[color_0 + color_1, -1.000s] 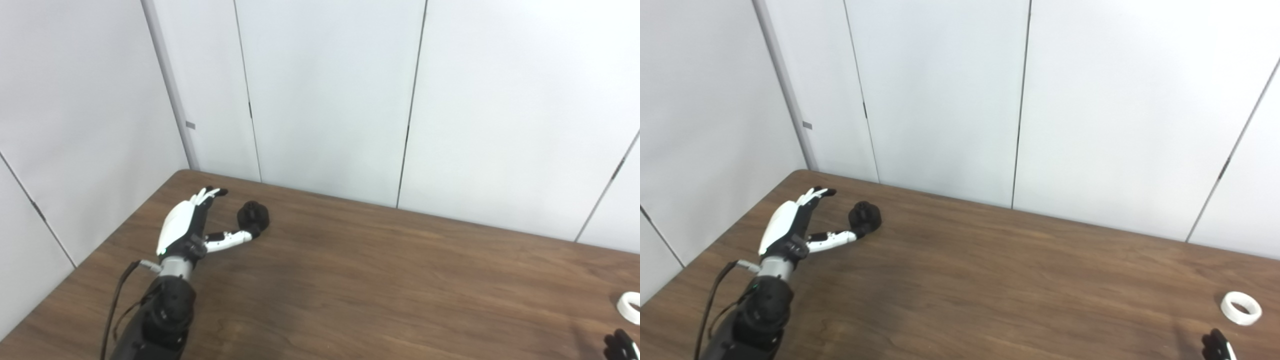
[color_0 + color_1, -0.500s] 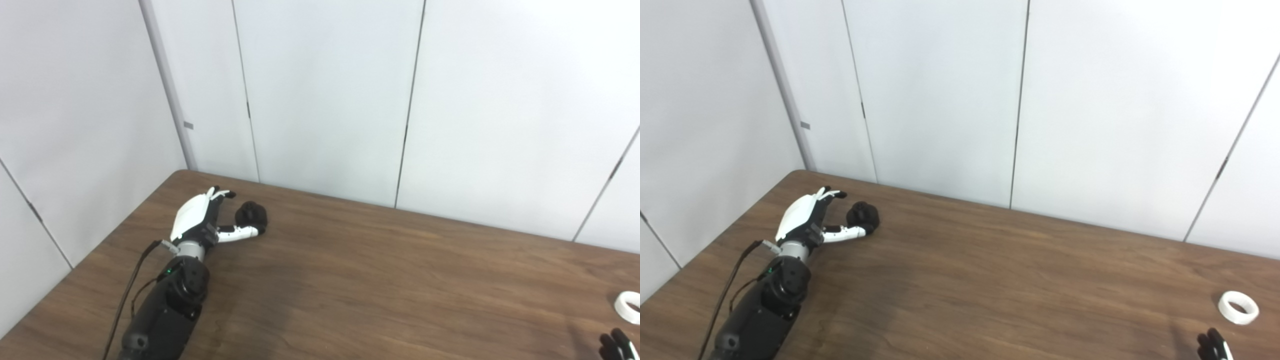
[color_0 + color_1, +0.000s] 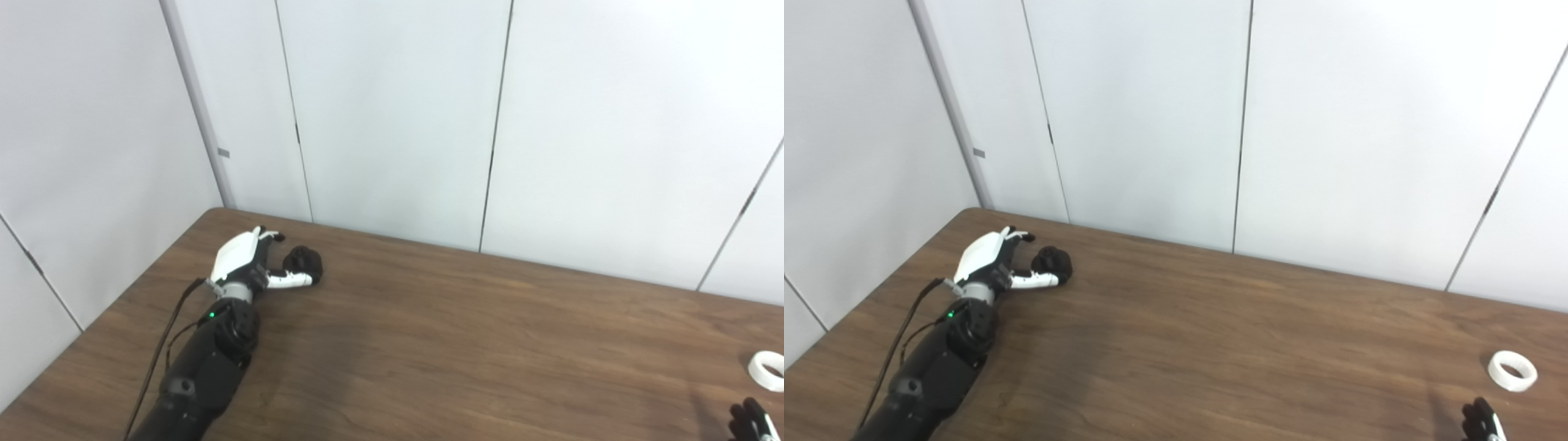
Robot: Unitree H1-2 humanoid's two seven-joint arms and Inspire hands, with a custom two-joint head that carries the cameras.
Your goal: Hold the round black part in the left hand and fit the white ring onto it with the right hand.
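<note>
Left eye view: left hand [image 3: 244, 264] is spread open around the round black part [image 3: 303, 263], thumb touching it, nothing gripped yet. Looks small, knobby, rigid, probably light; I'd grab its sides. Right eye view: white ring [image 3: 1511, 370] lies far from that part on the worktop [image 3: 1213, 343]; right hand [image 3: 1481, 421] barely shows, can't tell its state.

Desk [image 3: 1213, 343]: dark brown wood-grain top, smooth, with a low satin sheen. Left hand [image 3: 242, 263]: glossy white plastic shell on the back, matt black beneath. Round black part [image 3: 304, 262]: matt black, plastic in look, with a lumpy outline. White ring [image 3: 1511, 370]: smooth matt white plastic. Wall panels [image 3: 1335, 122]: plain white, smooth, faintly glossy, with dark seams.
</note>
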